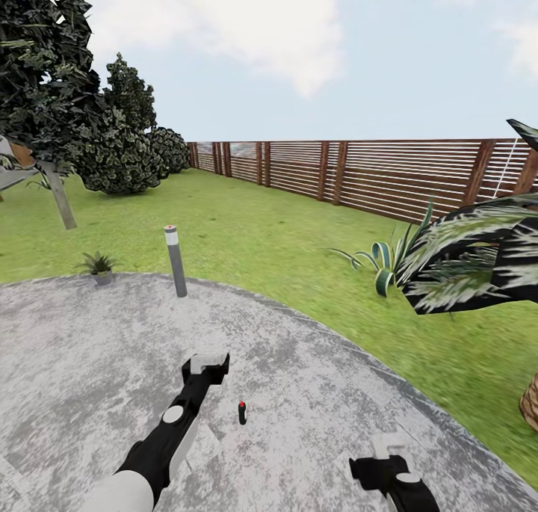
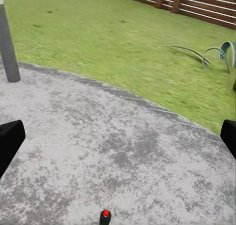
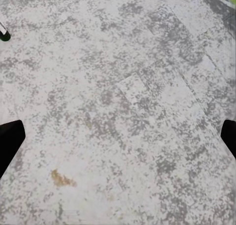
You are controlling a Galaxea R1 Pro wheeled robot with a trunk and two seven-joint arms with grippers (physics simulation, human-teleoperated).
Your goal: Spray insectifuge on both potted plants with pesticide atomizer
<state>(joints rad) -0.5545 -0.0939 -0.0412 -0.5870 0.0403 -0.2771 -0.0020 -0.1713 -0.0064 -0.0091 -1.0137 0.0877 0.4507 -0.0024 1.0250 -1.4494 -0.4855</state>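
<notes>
Left gripper (image 1: pixel 207 362): jaws spread wide, nothing between them; in the left wrist view the dark fingertips (image 2: pixel 10 141) sit at opposite margins with bare stone between. Left arm reaches forward and low over the patio (image 1: pixel 90 362), forearm black, upper part white. Right gripper (image 1: pixel 391 446): jaws likewise apart and empty; in the right wrist view its fingertips (image 3: pixel 9 139) frame only speckled grey stone. Right arm held low, closer to the body.

Pesticide atomizer (image 1: pixel 242 412) stands upright on the patio, between the two grippers, just beside the left one and untouched by either. Its red top (image 2: pixel 105 214) shows in the left wrist view.

Patio is round, mottled grey, ringed by lawn (image 1: pixel 284 235). Grey lamp post (image 1: pixel 175 261) stands at the far patio edge; one small potted plant (image 1: pixel 98 264) sits at that edge too. Striped agave (image 1: pixel 385 261) on the grass, large palm fronds (image 1: pixel 478 261) nearer. Slatted wooden fence (image 1: pixel 359 172) beyond; dark trees (image 1: pixel 67 101) on the far side.
</notes>
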